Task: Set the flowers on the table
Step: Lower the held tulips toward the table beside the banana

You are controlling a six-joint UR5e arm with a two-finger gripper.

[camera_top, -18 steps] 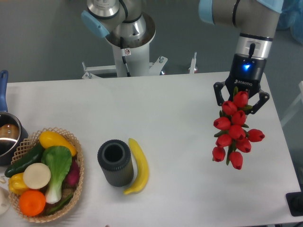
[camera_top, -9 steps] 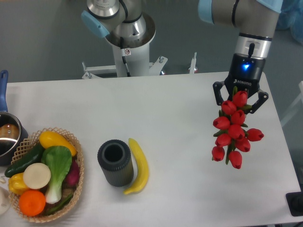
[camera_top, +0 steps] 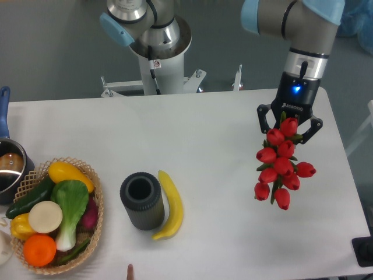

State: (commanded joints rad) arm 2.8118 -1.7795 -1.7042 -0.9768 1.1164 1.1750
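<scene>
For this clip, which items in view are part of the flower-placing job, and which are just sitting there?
Part of the job:
- flowers, hanging from the gripper
- table, where they go

Just lying about:
- banana
- dark cylinder cup
- wicker basket of vegetables and fruit
- pot at the left edge

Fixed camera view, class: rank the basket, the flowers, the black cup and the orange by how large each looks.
1. basket
2. flowers, though hanging from the gripper nearer the camera may enlarge them
3. black cup
4. orange
</scene>
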